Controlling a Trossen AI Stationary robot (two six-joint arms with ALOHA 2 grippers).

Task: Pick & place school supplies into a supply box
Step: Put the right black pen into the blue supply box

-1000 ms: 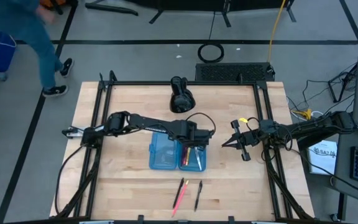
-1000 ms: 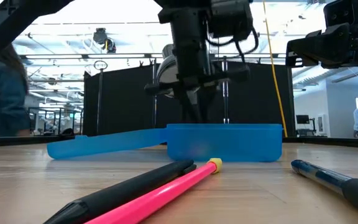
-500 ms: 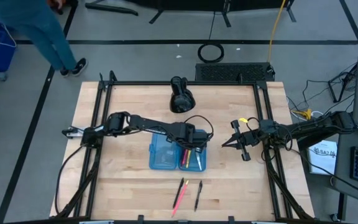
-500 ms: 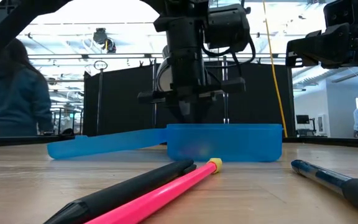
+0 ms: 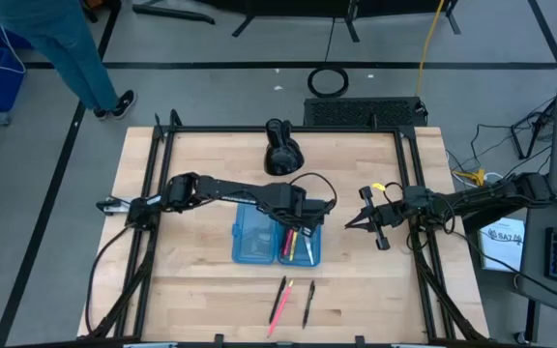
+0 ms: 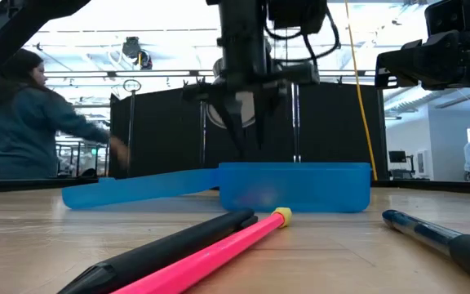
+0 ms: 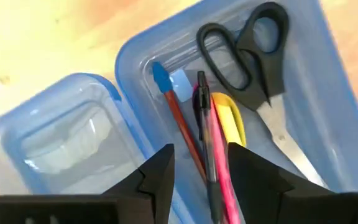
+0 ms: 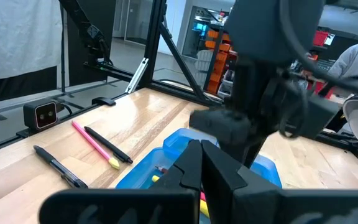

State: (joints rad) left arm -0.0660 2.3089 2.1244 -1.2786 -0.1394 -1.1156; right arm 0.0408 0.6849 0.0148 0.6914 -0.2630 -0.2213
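Note:
The translucent light-blue supply box [image 5: 259, 238] lies open on the table's middle, both halves flat on the wood. Its right half [image 7: 328, 124] holds black-handled scissors [image 7: 253, 50], a red pen with a blue cap [image 7: 178, 118], a pink pen [image 7: 211, 155] and a yellow one [image 7: 232, 121]. My left gripper [image 7: 201, 171] hangs open above that half, pointing down, and touches nothing. A pink pencil [image 5: 278, 304], a black pen [image 6: 161, 253] and a dark pen [image 5: 308, 302] lie on the wood near the front edge. My right gripper [image 5: 350, 224] waits shut to the box's right.
A black dome-shaped object [image 5: 281, 150] stands at the table's far middle. Black frame rails [image 5: 153, 193] run along the table's left and right sides. A person [image 6: 23, 122] stands beyond the table's far left corner. Bare wood lies left of the box.
My left gripper has opened and risen straight up out of the box's right half, now clear above its rim. The box and the pens on the table have stayed put. The person behind the table has stopped walking.

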